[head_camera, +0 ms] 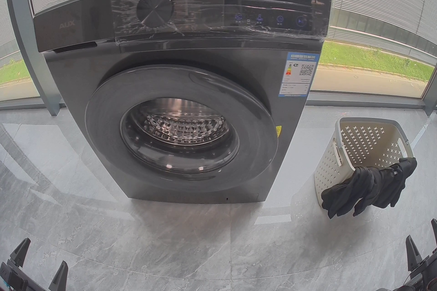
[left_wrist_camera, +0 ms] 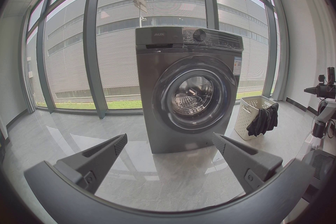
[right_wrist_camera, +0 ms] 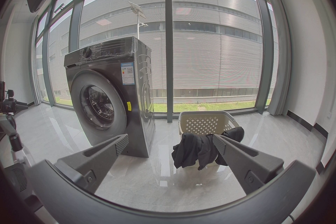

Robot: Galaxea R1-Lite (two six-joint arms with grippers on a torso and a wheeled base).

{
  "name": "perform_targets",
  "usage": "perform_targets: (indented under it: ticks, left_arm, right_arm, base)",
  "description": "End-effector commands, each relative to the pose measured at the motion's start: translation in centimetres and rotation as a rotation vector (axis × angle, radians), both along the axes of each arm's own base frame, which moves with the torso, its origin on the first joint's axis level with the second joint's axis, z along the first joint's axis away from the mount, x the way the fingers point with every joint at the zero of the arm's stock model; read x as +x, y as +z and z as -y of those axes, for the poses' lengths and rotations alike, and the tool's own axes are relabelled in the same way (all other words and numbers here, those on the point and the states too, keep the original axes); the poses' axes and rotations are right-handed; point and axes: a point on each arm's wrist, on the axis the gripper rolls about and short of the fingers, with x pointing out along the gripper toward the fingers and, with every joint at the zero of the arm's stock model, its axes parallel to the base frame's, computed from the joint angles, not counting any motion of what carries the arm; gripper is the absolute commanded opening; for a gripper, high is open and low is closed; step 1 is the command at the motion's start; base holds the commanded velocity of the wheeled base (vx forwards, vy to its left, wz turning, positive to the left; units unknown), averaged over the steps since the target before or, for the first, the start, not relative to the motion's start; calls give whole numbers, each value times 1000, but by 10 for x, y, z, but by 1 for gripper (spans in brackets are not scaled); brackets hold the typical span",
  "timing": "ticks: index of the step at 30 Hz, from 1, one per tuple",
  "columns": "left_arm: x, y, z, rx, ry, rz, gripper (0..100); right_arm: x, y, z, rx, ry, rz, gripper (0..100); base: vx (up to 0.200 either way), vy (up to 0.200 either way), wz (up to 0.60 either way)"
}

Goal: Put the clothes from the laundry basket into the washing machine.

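Left claw [left_wrist_camera: 169, 136] and right claw [right_wrist_camera: 169, 137] gape empty; clothes [head_camera: 364, 189] drape the laundry basket [head_camera: 328, 164] rim.

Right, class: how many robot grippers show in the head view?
2. The left gripper is low on the robot's left, the right gripper low on its right, nearer the laundry basket.

The left claw [head_camera: 40, 262] sits low in the lower left corner of the head view, its two dark fingers [left_wrist_camera: 94, 161] spread wide and pointing forward. The right claw [head_camera: 423, 242] sits in the lower right corner, likewise spread wide.
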Motion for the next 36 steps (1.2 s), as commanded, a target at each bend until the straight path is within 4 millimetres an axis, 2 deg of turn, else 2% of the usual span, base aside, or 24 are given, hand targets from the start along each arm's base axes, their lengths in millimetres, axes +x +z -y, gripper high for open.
perform_targets:
  ticks: [1,36]
  left_arm:
    - [0,-5,0,0,0,-1,100]
    - [0,-5,0,2,0,-1,100]
  right_arm:
    - [0,-5,0,0,1,-3,100]
    - [0,-5,0,0,1,-3,100]
  base:
    - [0,-200,0]
    - [0,-200,0]
